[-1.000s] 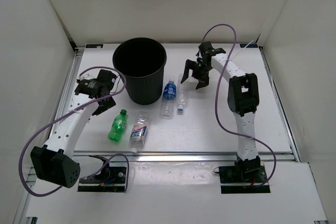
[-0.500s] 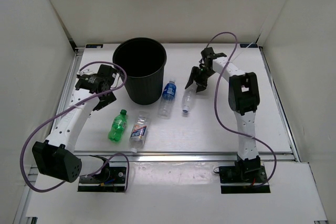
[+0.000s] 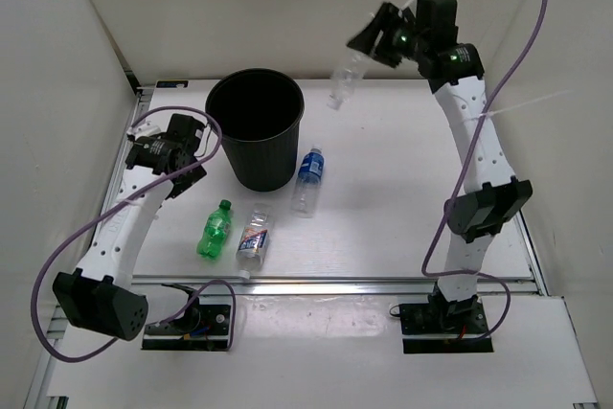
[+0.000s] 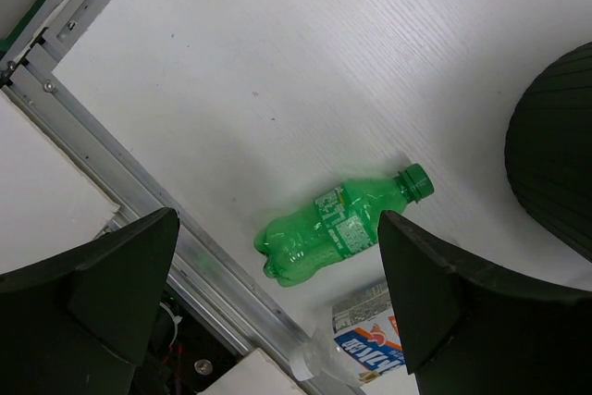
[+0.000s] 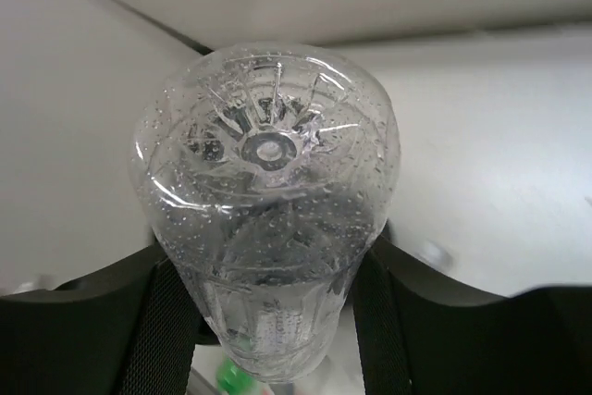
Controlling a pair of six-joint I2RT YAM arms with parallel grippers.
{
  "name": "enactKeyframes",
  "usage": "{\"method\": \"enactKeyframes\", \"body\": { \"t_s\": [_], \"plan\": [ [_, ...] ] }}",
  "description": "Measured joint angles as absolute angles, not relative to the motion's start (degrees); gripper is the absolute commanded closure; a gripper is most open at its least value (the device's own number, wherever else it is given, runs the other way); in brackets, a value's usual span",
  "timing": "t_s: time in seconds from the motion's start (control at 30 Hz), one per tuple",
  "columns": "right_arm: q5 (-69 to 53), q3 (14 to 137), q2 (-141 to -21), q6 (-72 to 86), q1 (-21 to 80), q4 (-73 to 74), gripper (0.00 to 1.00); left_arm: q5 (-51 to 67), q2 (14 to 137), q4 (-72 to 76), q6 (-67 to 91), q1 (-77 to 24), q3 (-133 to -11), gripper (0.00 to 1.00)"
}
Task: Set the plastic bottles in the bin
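My right gripper (image 3: 367, 47) is high in the air, shut on the plain clear bottle (image 3: 342, 83), which hangs to the right of the black bin (image 3: 261, 165) and above its rim level. The right wrist view shows that bottle (image 5: 268, 219) base-on between the pads (image 5: 168, 321). Three plastic bottles lie on the table: a green one (image 3: 215, 229), a short clear one with a white-blue label (image 3: 253, 237), and a clear one with a blue label (image 3: 307, 177). My left gripper (image 3: 184, 177) is open, above and behind the green bottle (image 4: 338, 228), left of the bin.
White walls close the table on the left, back and right. A metal rail (image 4: 111, 150) runs along the table's left edge. The bin wall (image 4: 555, 154) stands close to the right of the left gripper. Purple cables loop off both arms.
The right gripper closed on the plain clear bottle where it lay and lifted it high, up and back beside the bin. The left gripper drifted slightly back, staying open.
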State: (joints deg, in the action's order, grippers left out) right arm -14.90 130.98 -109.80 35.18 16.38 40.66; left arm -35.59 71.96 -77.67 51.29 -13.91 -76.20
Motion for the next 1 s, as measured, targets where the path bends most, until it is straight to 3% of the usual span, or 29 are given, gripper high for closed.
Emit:
{"method": "enactKeyframes", "body": {
  "t_s": [0.1, 0.13, 0.2, 0.3, 0.37, 0.47, 0.6, 0.8, 0.9, 1.0],
  "plan": [
    [-12.7, 138.8, -110.7, 36.2, 22.6, 35.0, 0.61, -35.6, 71.8, -77.6, 51.3, -14.2, -76.7, 0.0],
    [-11.7, 141.1, -111.7, 36.8, 25.2, 32.8, 0.54, -35.5, 71.8, -77.6, 51.3, -14.3, -76.7, 0.0],
    [-9.9, 142.8, -113.7, 37.1, 29.6, 28.6, 0.48, -35.4, 71.6, -77.5, 51.3, -14.6, -76.6, 0.0],
    [-7.7, 143.0, -117.8, 36.6, 35.0, 24.2, 0.29, -35.1, 69.8, -77.4, 51.1, -14.8, -75.1, 0.0],
    [-7.2, 144.0, -121.4, 36.3, 37.7, 23.9, 0.0, -35.1, 68.2, -77.5, 51.0, -14.8, -74.0, 0.0],
    [-6.0, 141.1, -122.7, 35.4, 39.5, 26.0, 0.0, -35.1, 65.9, -77.6, 51.0, -14.8, -73.3, 0.0],
    [-2.3, 124.5, -112.2, 35.1, 36.9, 28.3, 0.0, -35.1, 62.8, -77.5, 51.2, -14.8, -71.5, 0.0],
    [-10.7, 93.4, -88.2, 41.4, 17.0, 24.2, 0.0, -35.1, 59.5, -77.7, 52.0, -14.8, -67.3, 0.0],
    [-17.9, 82.9, -86.9, 42.8, 13.9, 20.4, 0.0, -35.1, 59.0, -77.6, 52.1, -14.8, -66.4, 0.0],
    [-24.4, 77.7, -93.8, 42.8, 16.9, 19.3, 0.0, -35.1, 58.7, -77.6, 52.0, -14.8, -65.4, 0.0]
  ]
}}
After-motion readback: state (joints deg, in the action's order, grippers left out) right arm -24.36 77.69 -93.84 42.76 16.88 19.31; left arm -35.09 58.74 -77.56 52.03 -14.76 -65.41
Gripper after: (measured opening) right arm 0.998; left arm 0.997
